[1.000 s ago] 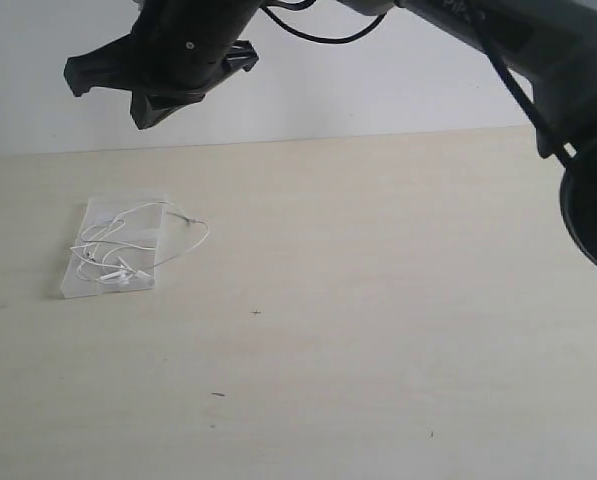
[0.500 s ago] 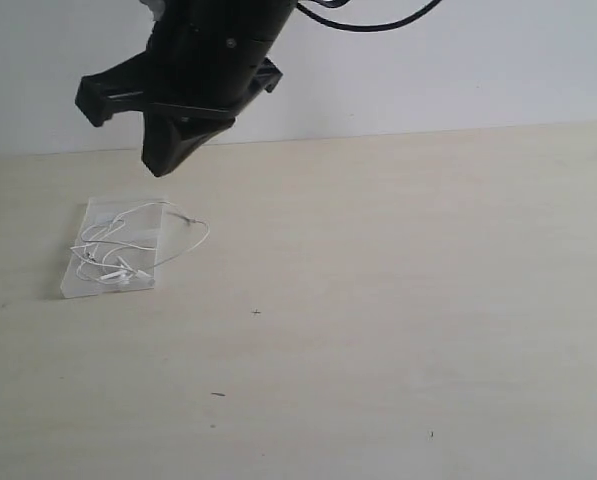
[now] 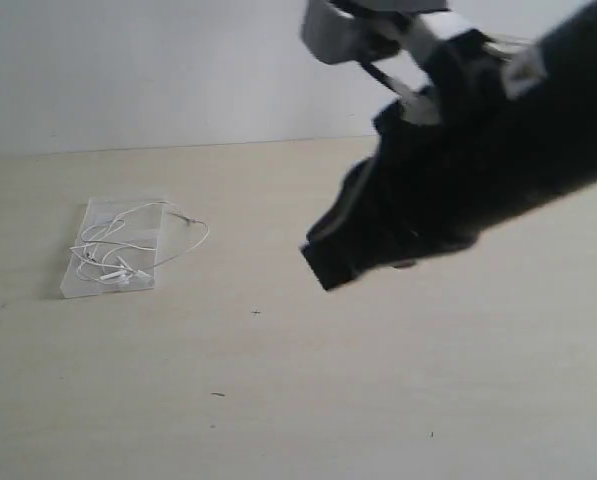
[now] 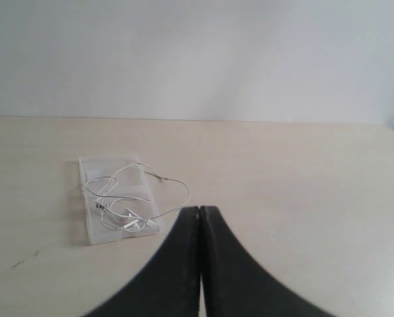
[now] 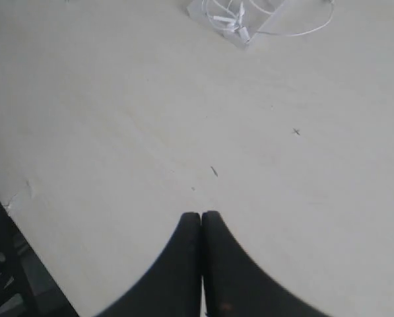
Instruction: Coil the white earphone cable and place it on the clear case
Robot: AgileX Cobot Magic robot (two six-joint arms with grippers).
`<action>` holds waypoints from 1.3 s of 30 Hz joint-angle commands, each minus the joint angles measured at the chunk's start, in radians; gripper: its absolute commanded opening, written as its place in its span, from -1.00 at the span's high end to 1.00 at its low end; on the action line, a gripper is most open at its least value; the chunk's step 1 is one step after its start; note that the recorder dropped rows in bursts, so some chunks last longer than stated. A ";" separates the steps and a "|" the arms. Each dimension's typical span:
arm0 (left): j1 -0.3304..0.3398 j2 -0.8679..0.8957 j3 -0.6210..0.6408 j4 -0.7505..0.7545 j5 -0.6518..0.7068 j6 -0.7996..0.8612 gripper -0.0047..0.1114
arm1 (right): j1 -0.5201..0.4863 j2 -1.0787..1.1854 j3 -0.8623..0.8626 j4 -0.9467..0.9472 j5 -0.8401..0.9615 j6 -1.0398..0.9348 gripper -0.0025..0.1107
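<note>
The white earphone cable (image 3: 118, 270) lies in loose coils on the clear case (image 3: 78, 288) at the left of the table. One loop (image 3: 203, 235) hangs off the case's right side onto the wood. A blurred black arm (image 3: 428, 200) fills the right middle of the exterior view, well away from the case. The left wrist view has the cable (image 4: 127, 214) and case (image 4: 91, 168) ahead of my left gripper (image 4: 200, 209), which is shut and empty. My right gripper (image 5: 200, 214) is also shut and empty, high over bare table, with the cable (image 5: 236, 20) and case (image 5: 200, 8) far off.
A pale wooden table (image 3: 378, 400) carries a few small dark marks (image 3: 255, 312). Behind it stands a white wall (image 3: 128, 70). The table's edge (image 5: 12, 205) shows in the right wrist view, with dark floor beyond.
The black arm swung from above the case at the upper left down to the right middle, nearer the camera. Cable and case have not moved.
</note>
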 commanded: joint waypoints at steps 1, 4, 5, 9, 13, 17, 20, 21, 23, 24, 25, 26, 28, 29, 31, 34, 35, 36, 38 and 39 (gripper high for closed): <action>0.002 -0.004 0.002 -0.029 0.000 -0.001 0.92 | 0.001 -0.225 0.196 0.003 -0.129 -0.007 0.96; 0.002 -0.004 0.002 -0.031 0.002 -0.001 0.92 | 0.001 -0.421 0.326 -0.001 -0.140 -0.023 0.96; 0.002 -0.004 0.002 -0.031 0.002 -0.001 0.92 | 0.001 -0.455 0.343 -0.001 -0.133 -0.023 0.96; 0.002 -0.004 0.002 -0.031 0.002 -0.001 0.92 | 0.001 -0.589 0.365 0.009 0.010 -0.016 0.96; 0.002 -0.004 0.002 -0.031 0.002 0.001 0.92 | 0.001 -0.659 0.365 0.011 0.060 -0.016 0.96; 0.002 -0.004 0.002 -0.031 0.002 0.001 0.92 | 0.001 -0.671 0.365 0.011 0.060 -0.018 0.96; 0.002 -0.012 0.002 -0.029 0.002 0.001 0.92 | 0.001 -0.670 0.365 0.011 0.060 -0.016 0.96; 0.009 -0.023 0.002 -0.029 0.004 0.001 0.92 | 0.001 -0.670 0.365 0.011 0.060 -0.016 0.96; 0.053 -0.069 0.002 -0.029 0.004 0.001 0.92 | 0.001 -0.670 0.365 0.011 0.060 -0.016 0.96; 0.074 -0.092 0.002 -0.015 0.004 0.010 0.92 | 0.001 -0.670 0.365 0.011 0.060 -0.018 0.96; 0.094 -0.122 0.002 0.028 0.002 0.030 0.92 | 0.001 -0.670 0.365 0.011 0.060 -0.018 0.96; 0.113 -0.154 0.000 0.068 0.004 0.025 0.92 | 0.001 -0.670 0.365 0.011 0.060 -0.018 0.96; 0.162 -0.255 0.001 0.119 0.008 0.023 0.92 | 0.001 -0.670 0.365 0.011 0.060 -0.018 0.96; 0.180 -0.278 0.006 0.129 -0.018 0.023 0.92 | 0.001 -0.670 0.365 0.011 0.060 -0.018 0.96; 0.206 -0.278 0.017 0.134 -0.092 0.023 0.92 | 0.001 -0.670 0.365 0.011 0.063 -0.018 0.96; 0.233 -0.278 0.066 0.122 -0.190 0.023 0.92 | 0.001 -0.671 0.365 0.011 0.061 -0.018 0.96; 0.241 -0.278 0.100 0.122 -0.234 0.023 0.92 | 0.001 -0.671 0.365 0.011 0.061 -0.018 0.96; 0.250 -0.278 0.138 0.122 -0.274 0.023 0.92 | 0.001 -0.671 0.365 0.011 0.061 -0.018 0.96; 0.252 -0.278 0.215 0.116 -0.353 0.023 0.92 | 0.001 -0.675 0.365 0.011 0.061 -0.018 0.96; 0.252 -0.278 0.262 0.099 -0.390 0.023 0.92 | 0.001 -0.675 0.365 0.011 0.061 -0.018 0.96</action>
